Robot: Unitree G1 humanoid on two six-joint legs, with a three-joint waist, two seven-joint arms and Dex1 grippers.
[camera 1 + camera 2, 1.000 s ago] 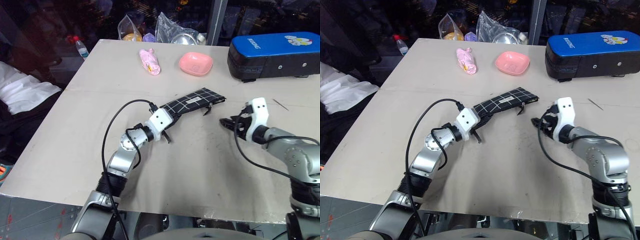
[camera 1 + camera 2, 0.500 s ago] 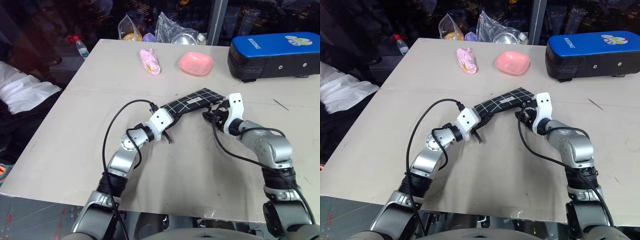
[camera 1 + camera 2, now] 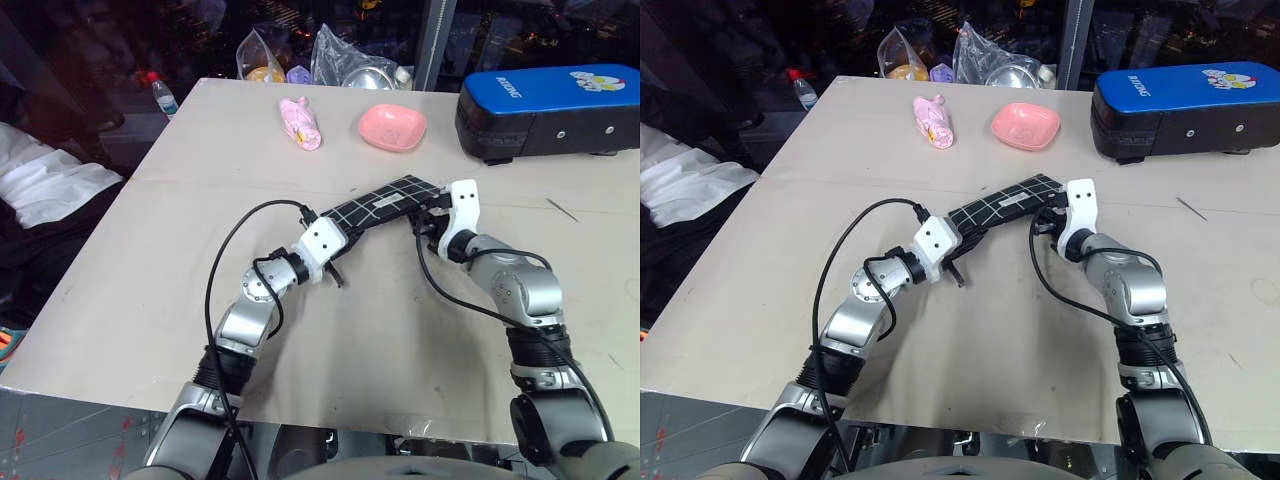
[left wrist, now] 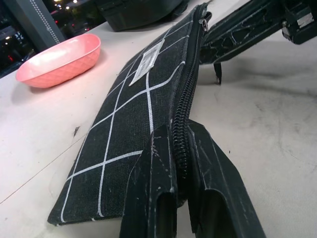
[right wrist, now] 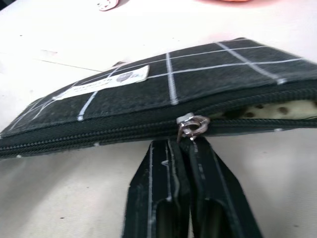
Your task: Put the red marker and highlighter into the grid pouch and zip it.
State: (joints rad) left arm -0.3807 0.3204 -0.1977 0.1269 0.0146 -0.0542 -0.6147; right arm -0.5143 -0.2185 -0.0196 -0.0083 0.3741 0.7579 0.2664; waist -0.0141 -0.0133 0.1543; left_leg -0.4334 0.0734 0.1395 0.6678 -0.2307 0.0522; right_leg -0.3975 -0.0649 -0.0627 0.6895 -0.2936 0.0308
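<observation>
Left gripper (image 4: 179, 148) clamps the black white-gridded fabric pouch (image 4: 133, 104); right gripper (image 5: 181, 146), at its 3 o'clock end, pinches its zipper pull (image 5: 190, 126)

Bare beige tabletop (image 3: 400, 340) lies open near both arms. Far side: pink dish (image 3: 392, 127), pink wrapped bundle (image 3: 300, 122), and blue-and-black case (image 3: 550, 108) far right.
</observation>
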